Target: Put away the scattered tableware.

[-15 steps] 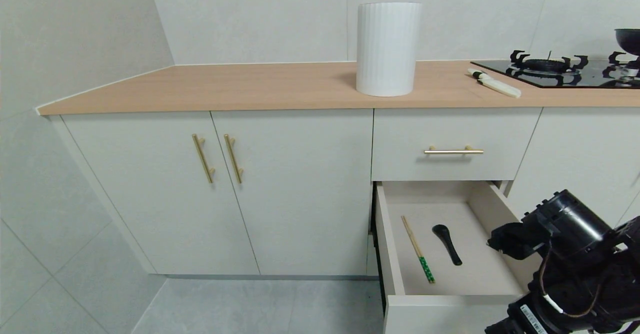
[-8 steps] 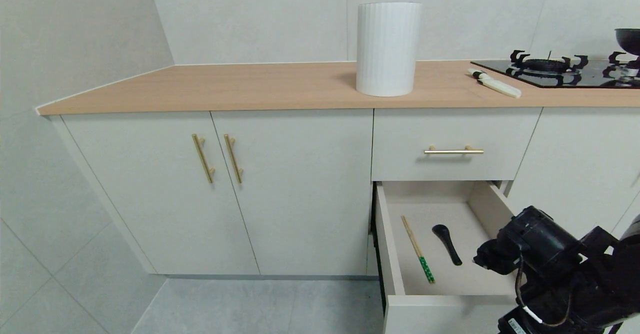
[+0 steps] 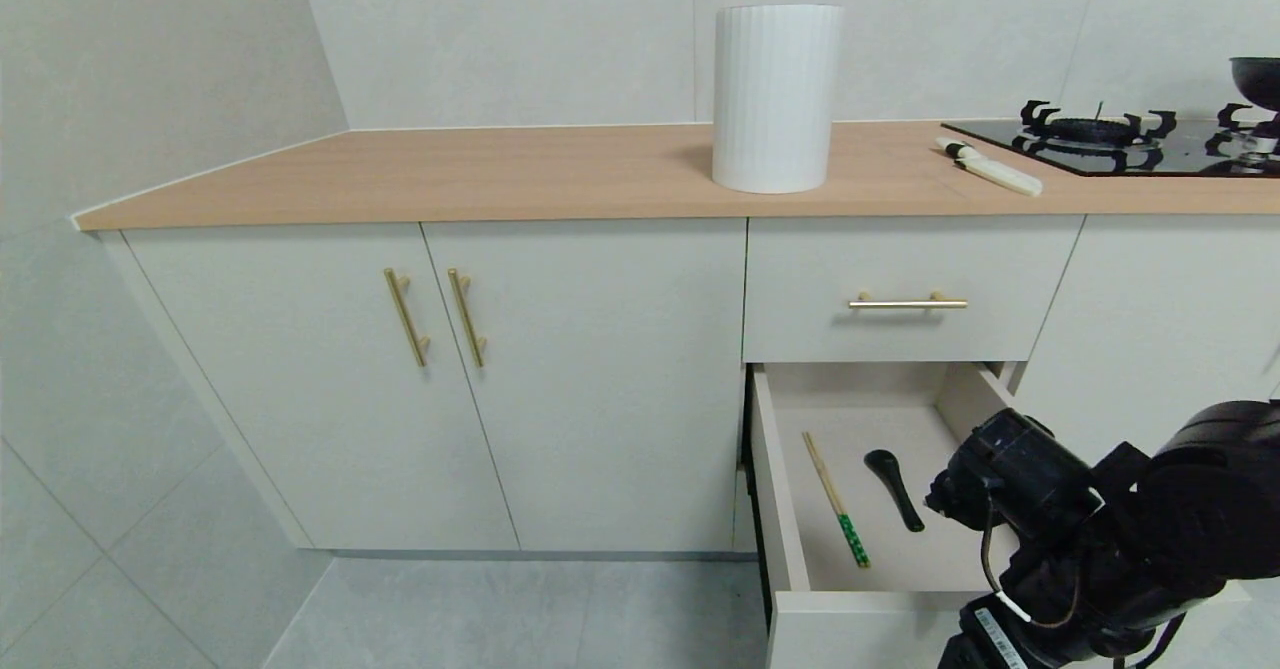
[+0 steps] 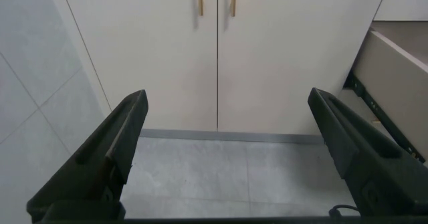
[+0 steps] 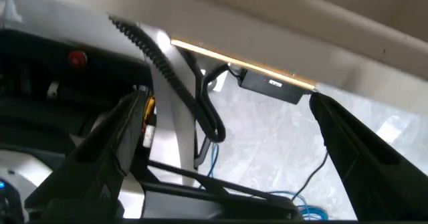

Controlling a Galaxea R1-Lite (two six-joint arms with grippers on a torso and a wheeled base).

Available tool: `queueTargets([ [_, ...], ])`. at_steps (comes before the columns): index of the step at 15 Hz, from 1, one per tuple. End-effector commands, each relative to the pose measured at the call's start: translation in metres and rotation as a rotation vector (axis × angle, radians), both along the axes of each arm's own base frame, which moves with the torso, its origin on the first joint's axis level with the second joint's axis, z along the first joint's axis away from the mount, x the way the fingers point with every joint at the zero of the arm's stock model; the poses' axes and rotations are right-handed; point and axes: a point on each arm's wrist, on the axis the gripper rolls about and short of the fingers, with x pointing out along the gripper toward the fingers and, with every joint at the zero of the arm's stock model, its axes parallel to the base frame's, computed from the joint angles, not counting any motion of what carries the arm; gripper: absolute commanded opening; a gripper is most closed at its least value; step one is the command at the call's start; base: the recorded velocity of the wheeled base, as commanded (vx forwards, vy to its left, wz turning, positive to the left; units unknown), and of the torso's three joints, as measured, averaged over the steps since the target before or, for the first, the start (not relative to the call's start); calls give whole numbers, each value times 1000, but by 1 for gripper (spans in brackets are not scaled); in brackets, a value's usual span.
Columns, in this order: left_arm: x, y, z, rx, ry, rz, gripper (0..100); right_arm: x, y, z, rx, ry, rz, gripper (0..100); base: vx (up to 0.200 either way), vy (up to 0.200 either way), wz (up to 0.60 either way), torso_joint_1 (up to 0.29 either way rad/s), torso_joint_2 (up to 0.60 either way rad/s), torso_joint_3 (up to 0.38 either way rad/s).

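Note:
The lower drawer (image 3: pixel 779 494) stands pulled out. A pair of wooden chopsticks with green tips (image 3: pixel 836 512) and a black spoon (image 3: pixel 894 489) lie on its floor, side by side. A pale knife (image 3: pixel 988 166) rests on the wooden counter (image 3: pixel 500 174) beside the stove. My right arm's wrist (image 3: pixel 1010 469) hangs over the drawer's front right corner. In the right wrist view my right gripper (image 5: pixel 224 100) is open and holds nothing, facing the drawer's gold handle (image 5: pixel 244 63). My left gripper (image 4: pixel 225 97) is open and holds nothing, low above the floor before the cabinet doors (image 4: pixel 214 50).
A tall white ribbed cylinder (image 3: pixel 775 97) stands on the counter above the drawers. A black gas stove (image 3: pixel 1120 139) sits at the far right. The upper drawer (image 3: pixel 905 289) is closed. Grey tiled floor (image 3: pixel 500 614) lies free left of the open drawer.
My right arm has moved left and a little down, from beside the drawer's right wall to over its front right corner. The chopsticks, spoon and knife lie as before.

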Motion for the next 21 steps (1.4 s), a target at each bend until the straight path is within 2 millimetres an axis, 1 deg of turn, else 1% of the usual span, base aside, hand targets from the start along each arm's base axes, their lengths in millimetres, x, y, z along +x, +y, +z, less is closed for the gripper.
queueTargets([
  [1,0,0,0,0,0,0,100,6,2,-4,-9,6,-27,100,0,0,0,0,0,0],
  [2,0,0,0,0,0,0,100,12,3,-6,-16,-1,-65,100,0,0,0,0,0,0],
  [6,0,0,0,-1,0,0,100,32,-11,-6,-20,-22,-156,100,0,0,0,0,0,0],
  [9,0,0,0,0,0,0,100,38,-14,-3,2,-54,-177,100,0,0,0,0,0,0],
  [12,0,0,0,0,0,0,100,49,-21,-4,38,-123,-216,100,0,0,0,0,0,0],
  [15,0,0,0,0,0,0,100,60,-27,-9,43,-174,-251,100,0,0,0,0,0,0],
  [17,0,0,0,0,0,0,100,69,-25,-10,60,-217,-256,100,0,0,0,0,0,0],
  [20,0,0,0,0,0,0,100,86,-17,-22,84,-276,-246,100,0,0,0,0,0,0],
  [21,0,0,0,0,0,0,100,90,-16,-22,89,-290,-242,100,0,0,0,0,0,0],
])
